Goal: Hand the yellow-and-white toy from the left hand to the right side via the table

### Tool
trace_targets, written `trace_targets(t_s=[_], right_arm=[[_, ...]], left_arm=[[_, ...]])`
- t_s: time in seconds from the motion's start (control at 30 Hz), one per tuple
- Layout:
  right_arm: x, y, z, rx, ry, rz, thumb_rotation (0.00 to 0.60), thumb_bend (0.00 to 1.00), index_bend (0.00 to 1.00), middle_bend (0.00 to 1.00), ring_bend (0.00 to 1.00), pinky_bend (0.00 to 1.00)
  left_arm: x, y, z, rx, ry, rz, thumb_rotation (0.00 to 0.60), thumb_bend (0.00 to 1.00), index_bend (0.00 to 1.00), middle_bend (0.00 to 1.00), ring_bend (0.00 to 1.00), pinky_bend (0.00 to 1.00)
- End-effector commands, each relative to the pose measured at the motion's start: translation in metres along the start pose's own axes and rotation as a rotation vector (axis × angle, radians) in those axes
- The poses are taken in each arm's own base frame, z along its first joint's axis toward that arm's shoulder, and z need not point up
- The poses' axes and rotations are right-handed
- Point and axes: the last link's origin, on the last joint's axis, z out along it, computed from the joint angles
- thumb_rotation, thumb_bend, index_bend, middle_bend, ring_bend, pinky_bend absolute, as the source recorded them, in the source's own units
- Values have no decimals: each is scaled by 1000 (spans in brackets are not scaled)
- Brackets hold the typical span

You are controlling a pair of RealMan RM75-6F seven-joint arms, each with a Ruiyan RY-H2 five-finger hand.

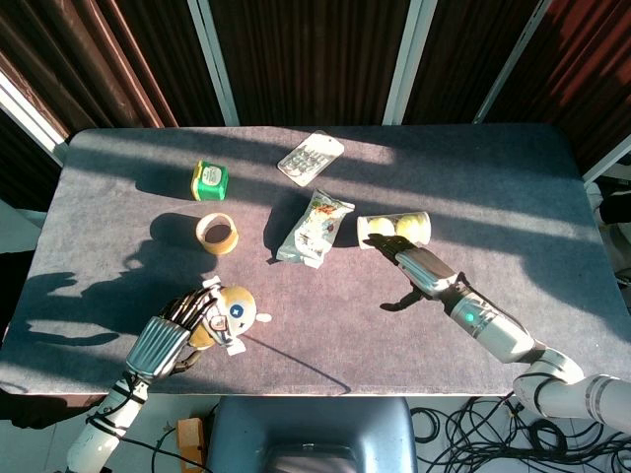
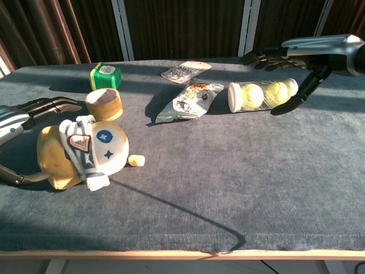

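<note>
The left hand [image 1: 187, 320] cups the yellow-and-white toy [image 2: 85, 151] on the worktop [image 2: 239, 171], fingers around it; the right hand [image 1: 419, 271], fingers spread and empty, hovers well apart to its right.

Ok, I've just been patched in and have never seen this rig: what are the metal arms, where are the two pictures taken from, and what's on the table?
These are two robot arms with finger hands. One picture looks down from the robot's head, the other looks forward from its chest. The left hand wraps around the yellow-and-white toy, which rests on the grey table at the near left. The right hand is open and holds nothing; it hovers by a clear tube of tennis balls. Also lying there: a snack bag, a roll of tape, a green tin and a flat blister pack.
</note>
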Motion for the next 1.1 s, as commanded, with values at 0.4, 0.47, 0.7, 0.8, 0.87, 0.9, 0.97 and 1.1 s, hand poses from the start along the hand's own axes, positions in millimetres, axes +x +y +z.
trace_targets(t_s=[0.4, 0.47, 0.7, 0.8, 0.87, 0.9, 0.97, 1.1], right_arm=[[1, -5, 3, 9, -30, 17, 600, 0, 0, 0, 0, 0], [0, -6, 5, 10, -37, 19, 600, 0, 0, 0, 0, 0], [-6, -14, 16, 22, -63, 9, 600, 0, 0, 0, 0, 0], [-7, -16, 18, 23, -72, 0, 600, 0, 0, 0, 0, 0], [-8, -17, 17, 26, -74, -18, 600, 0, 0, 0, 0, 0], [-9, -17, 16, 28, -72, -32, 600, 0, 0, 0, 0, 0], [-11, -18, 15, 31, -71, -53, 600, 0, 0, 0, 0, 0], [-14, -21, 16, 34, -76, -68, 600, 0, 0, 0, 0, 0]], left_arm=[[-8, -2, 3, 21, -50, -7, 600, 249, 0, 0, 0, 185], [-9, -1, 4, 23, -54, -7, 600, 248, 0, 0, 0, 183], [-18, 6, 19, 43, -40, 26, 600, 248, 0, 13, 21, 182], [-21, 11, 29, 57, -10, 57, 600, 248, 0, 61, 76, 199], [-24, 13, 34, 68, 5, 73, 600, 248, 0, 109, 126, 234], [-26, 14, 38, 72, 14, 83, 600, 249, 4, 136, 152, 255], [-28, 15, 43, 80, 28, 92, 600, 249, 37, 217, 224, 310], [-33, 17, 48, 87, 53, 112, 600, 249, 164, 392, 374, 430]])
